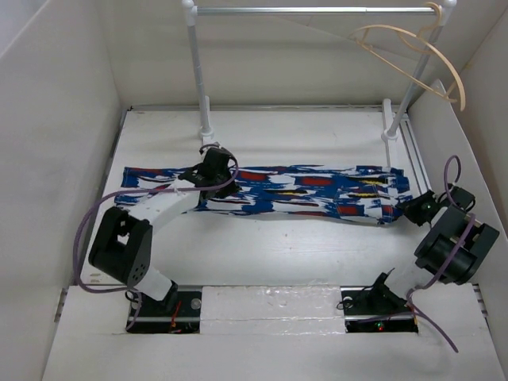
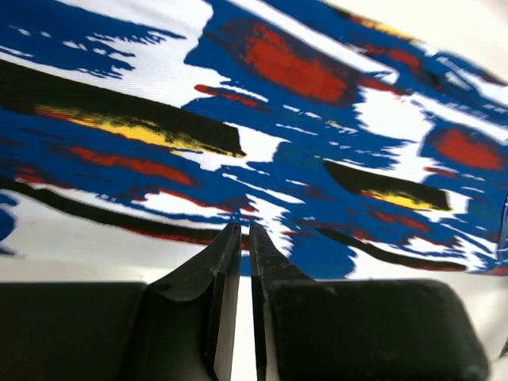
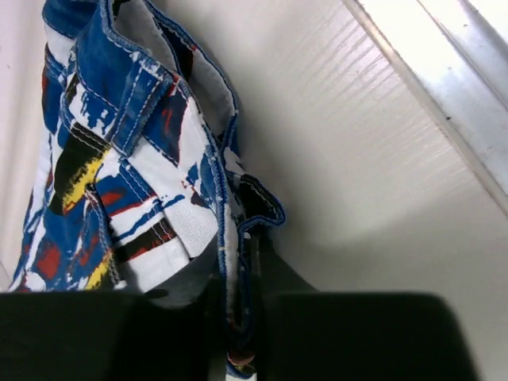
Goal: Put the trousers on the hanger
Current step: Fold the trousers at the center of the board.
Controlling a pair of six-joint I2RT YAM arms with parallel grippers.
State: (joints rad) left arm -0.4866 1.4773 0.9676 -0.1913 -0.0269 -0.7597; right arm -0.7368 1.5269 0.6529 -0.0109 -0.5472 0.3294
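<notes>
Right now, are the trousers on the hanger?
No, the trousers lie spread flat on the table, while the hanger hangs apart from them on the rail.

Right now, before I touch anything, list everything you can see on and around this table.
trousers: one, blue with white, red, black and yellow streaks, laid flat across the table's middle.
hanger: one, pale wood, hanging at the rail's right end.
rail: one, grey metal, on two white posts at the far edge.
table: one, white, under everything.
cables: two, purple, one on each side.
arms: two, white and black, bases at the near edge.
left gripper: one, black, shut, tips at the trousers' edge.
right gripper: one, black, closed on the trousers' waistband at the right end.
</notes>
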